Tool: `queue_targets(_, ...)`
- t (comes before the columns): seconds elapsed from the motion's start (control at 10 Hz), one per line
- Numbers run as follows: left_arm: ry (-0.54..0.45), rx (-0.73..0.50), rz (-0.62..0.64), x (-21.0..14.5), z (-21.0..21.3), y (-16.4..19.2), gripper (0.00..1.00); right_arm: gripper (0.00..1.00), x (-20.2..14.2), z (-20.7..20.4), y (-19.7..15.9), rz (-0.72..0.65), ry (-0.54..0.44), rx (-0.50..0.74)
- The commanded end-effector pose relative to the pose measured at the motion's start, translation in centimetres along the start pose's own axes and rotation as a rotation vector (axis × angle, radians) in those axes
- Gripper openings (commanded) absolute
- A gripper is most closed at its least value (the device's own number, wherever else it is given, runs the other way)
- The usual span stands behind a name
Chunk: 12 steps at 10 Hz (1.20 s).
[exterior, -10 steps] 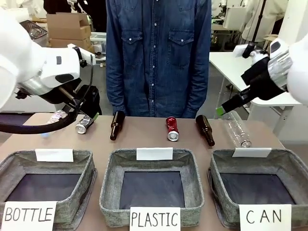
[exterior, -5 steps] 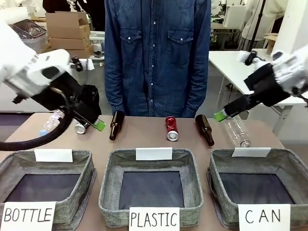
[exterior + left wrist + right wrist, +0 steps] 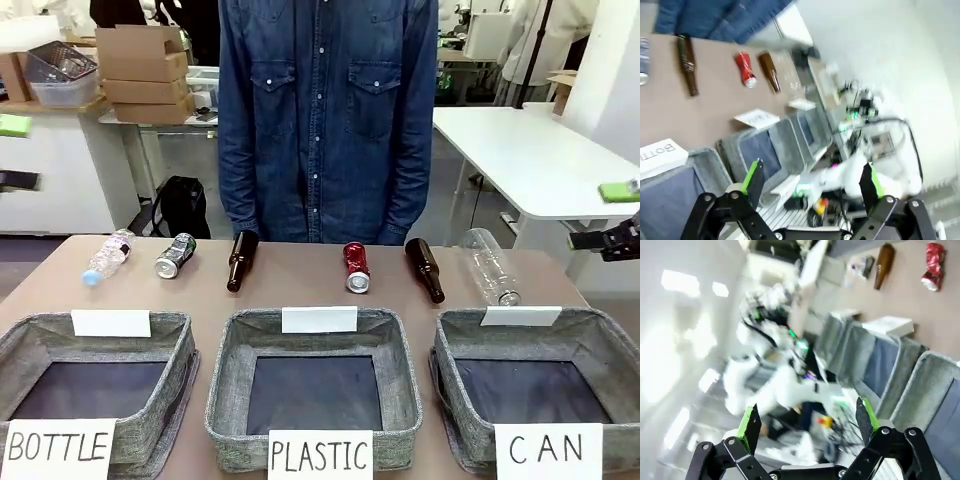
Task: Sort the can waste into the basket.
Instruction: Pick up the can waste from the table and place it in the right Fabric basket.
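The red can lies on the table in front of the person, between two brown bottles. The dark can lies at the far left, next to a clear bottle. The grey basket signed "CAN" stands at the front right with nothing in it. My left gripper just shows at the left edge, far from both cans. At the right edge, my right gripper hangs beyond the table. In the left wrist view my left gripper is open with nothing between its fingers, the red can far off. My right gripper is open too, with the red can far away.
Two brown bottles and two clear plastic bottles lie in the same row as the cans. Baskets signed "BOTTLE" and "PLASTIC" stand at the front. A person in a denim shirt stands at the far edge.
Both arms have pulled back out of the middle, the left one to the left edge and the right one to the right edge. The cans and bottles have not moved.
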<state>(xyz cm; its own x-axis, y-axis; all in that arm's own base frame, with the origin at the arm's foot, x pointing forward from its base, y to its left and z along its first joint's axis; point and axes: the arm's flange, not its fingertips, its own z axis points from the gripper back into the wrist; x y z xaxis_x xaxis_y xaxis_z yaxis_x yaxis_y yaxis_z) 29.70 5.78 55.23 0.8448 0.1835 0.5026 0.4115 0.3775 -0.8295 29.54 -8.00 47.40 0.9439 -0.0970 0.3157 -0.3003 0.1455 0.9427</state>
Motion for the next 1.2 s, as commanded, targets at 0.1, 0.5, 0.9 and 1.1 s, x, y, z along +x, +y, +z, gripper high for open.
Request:
queue_targets(0.1, -0.029, 0.114, 0.141, -8.5, -2.5, 5.4, 1.0, 1.0, 1.2, 0.4, -1.4, -0.095, -0.339, 0.087)
queue_targets(0.5, -0.067, 0.065, 0.112, -0.3, 2.7, 3.7, 1.0, 1.0, 1.4, 3.0, -2.6, -0.146, -0.243, 0.079)
queue_targets(0.9, -0.067, 0.065, 0.112, -0.3, 2.7, 3.7, 1.0, 1.0, 1.4, 3.0, -2.6, -0.146, -0.243, 0.079)
queue_targets(1.1, -0.013, 0.153, 0.182, 2.2, 2.0, 3.8, 1.0, 1.0, 1.4, 3.0, -2.6, -0.146, -0.243, 0.079)
